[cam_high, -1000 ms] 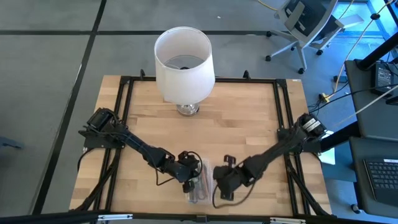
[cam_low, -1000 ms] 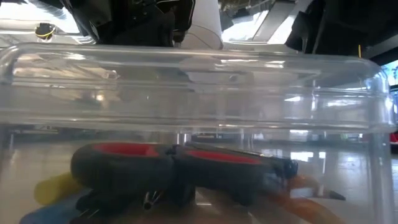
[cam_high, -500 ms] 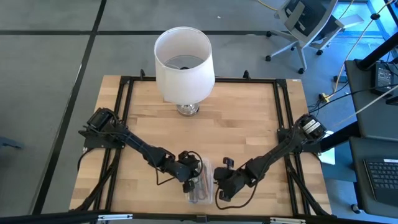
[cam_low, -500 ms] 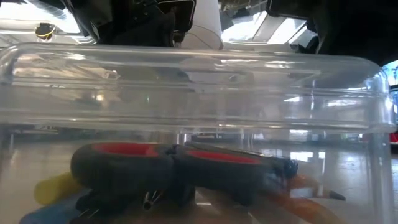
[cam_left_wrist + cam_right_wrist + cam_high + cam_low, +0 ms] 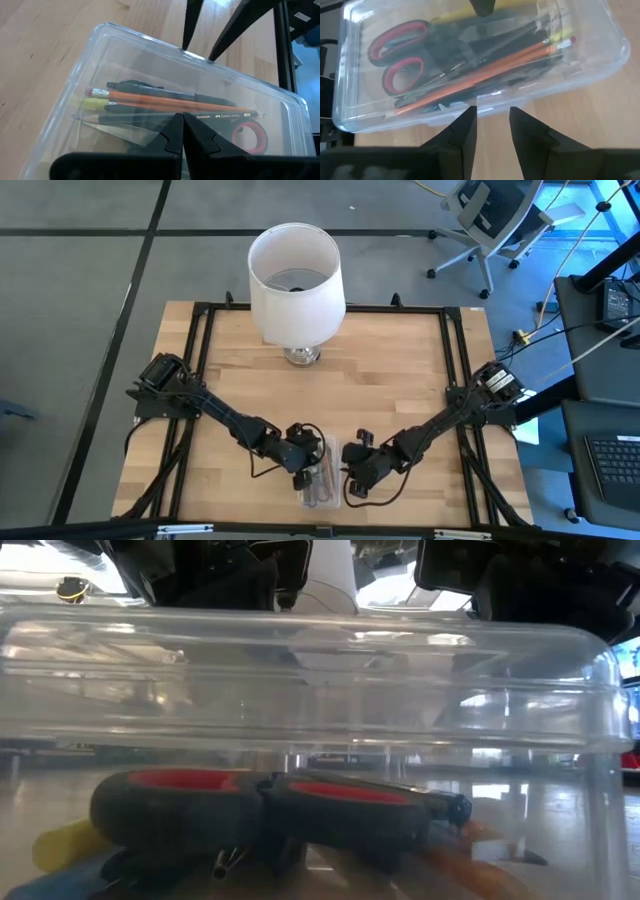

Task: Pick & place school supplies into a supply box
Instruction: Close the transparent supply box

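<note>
The clear supply box [image 5: 322, 478] lies near the table's front edge with its see-through lid on. Inside lie the school supplies: red-handled scissors [image 5: 400, 60], an orange pencil [image 5: 175, 102], and yellow and dark pens. My left gripper [image 5: 182, 117] is shut, with its tips over the lid on the box's left side. My right gripper [image 5: 491, 109] stands open at the box's right long side. The low view looks straight through the box wall at the scissors [image 5: 200, 810]. My left gripper sets its shut fingertips on the clear lid [image 5: 165, 117] near the box's left long edge. It slants down from the table's left. The box lies flat on the table. My right gripper has both open fingertips [image 5: 190, 25] against the box's right long side [image 5: 490, 100], near its middle. It slants down from the table's right, with the fingers side by side along the wall and nothing between them.
A large white lampshade on a metal foot [image 5: 296, 280] stands at the table's far middle. A black rail frame [image 5: 200, 330] runs around the wooden top. Bare wood lies between the lamp and the box. Chairs and desks stand beyond the table's right side.
My right gripper has sunk and tipped further down, moving toward the table's left until it reached the box's right side. Seen from the low view, the box has shifted slightly and the scissors inside now show larger and further left. My left gripper has kept still.
</note>
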